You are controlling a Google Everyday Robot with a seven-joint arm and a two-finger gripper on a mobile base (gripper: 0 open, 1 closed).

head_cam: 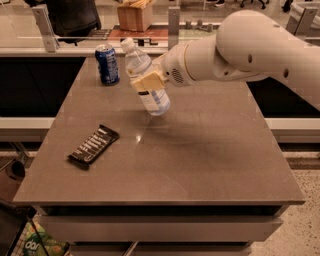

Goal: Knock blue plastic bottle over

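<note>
The blue plastic bottle (156,100) is clear and pale blue with a white cap. It is tilted, cap toward the upper left, with its base just above the grey table (210,155). My gripper (146,83) reaches in from the right on the white arm (250,45). Its beige fingers (144,79) are closed around the bottle's middle and hold it at the lean.
A dark blue soda can (107,63) stands upright at the table's far left, just left of the bottle. A dark snack bar (94,145) lies at the front left. A rail and a brown box (134,15) stand beyond the far edge.
</note>
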